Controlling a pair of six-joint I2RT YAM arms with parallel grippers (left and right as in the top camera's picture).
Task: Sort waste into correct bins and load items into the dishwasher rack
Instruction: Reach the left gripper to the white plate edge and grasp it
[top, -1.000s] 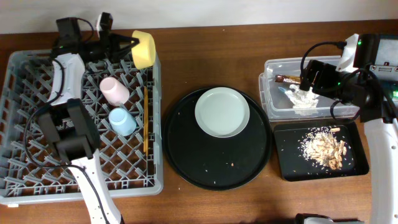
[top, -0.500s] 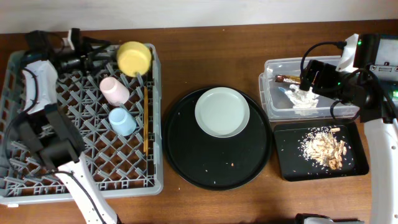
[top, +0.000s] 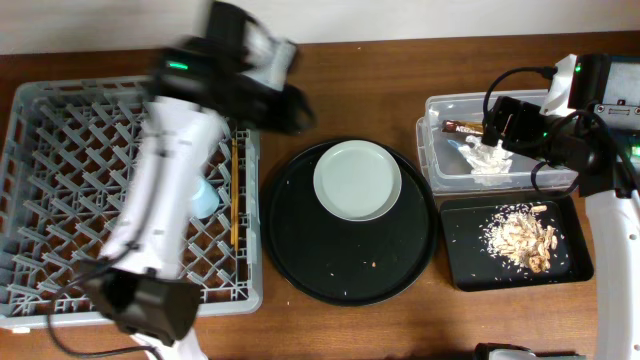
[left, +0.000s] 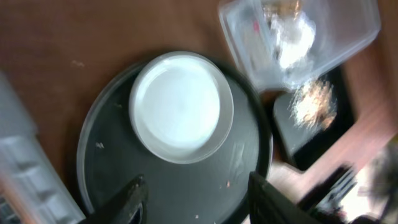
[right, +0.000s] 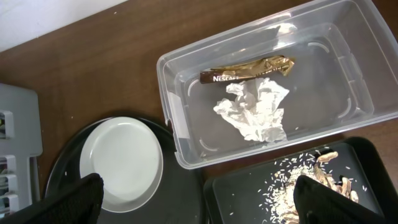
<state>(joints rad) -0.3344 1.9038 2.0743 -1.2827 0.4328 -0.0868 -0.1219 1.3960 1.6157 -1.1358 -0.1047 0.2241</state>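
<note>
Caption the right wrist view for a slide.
Napkin and wrapper in clear tub, food scraps in black tray, plate on round tray.

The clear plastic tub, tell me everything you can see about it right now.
The clear plastic tub is a rectangular, see-through bin with rounded corners, a thick rim and no lid. It sits upright on the wooden table, close beside the shallow black tray; I cannot tell whether they touch. Inside lie a crumpled white napkin and, next to it, a gold-brown wrapper printed Nescafe. The rest of its floor is bare.
</note>
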